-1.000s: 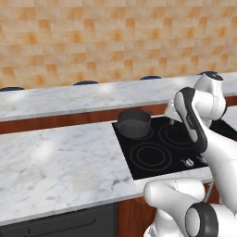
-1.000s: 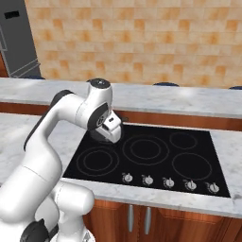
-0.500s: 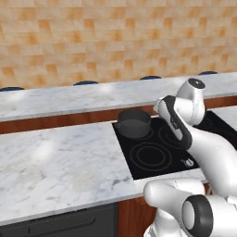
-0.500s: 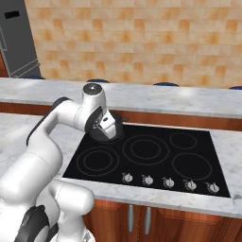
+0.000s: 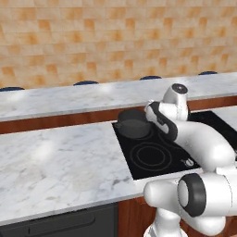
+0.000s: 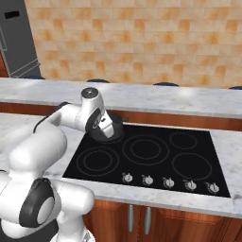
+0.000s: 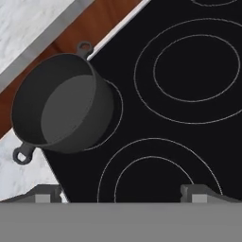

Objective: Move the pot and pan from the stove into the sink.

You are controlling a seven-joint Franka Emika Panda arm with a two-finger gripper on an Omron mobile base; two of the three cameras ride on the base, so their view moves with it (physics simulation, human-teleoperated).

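The dark grey pot [image 7: 61, 108] with two small loop handles stands upright and empty on the back left burner of the black stove [image 7: 189, 118], near its corner. In the left base view the pot [image 5: 133, 124] is just left of my hand. My gripper [image 7: 122, 194] hovers over the cooktop beside the pot, open, its fingertips [image 7: 45, 194] wide apart with nothing between them. From the right base view the gripper [image 6: 107, 126] hangs low in front of the pot [image 6: 112, 135]. The pan and the sink are out of view.
White marble counter [image 5: 55, 162] stretches left of the stove. A raised marble bar [image 6: 156, 97] runs behind it, with dark stool tops along its far edge. Silver knobs [image 6: 168, 182] line the stove's front. A grey fridge [image 6: 16, 38] stands far left.
My arm has swung left across the cooktop and brought the hand down beside the pot. The pot has not moved and the gripper has stayed open.
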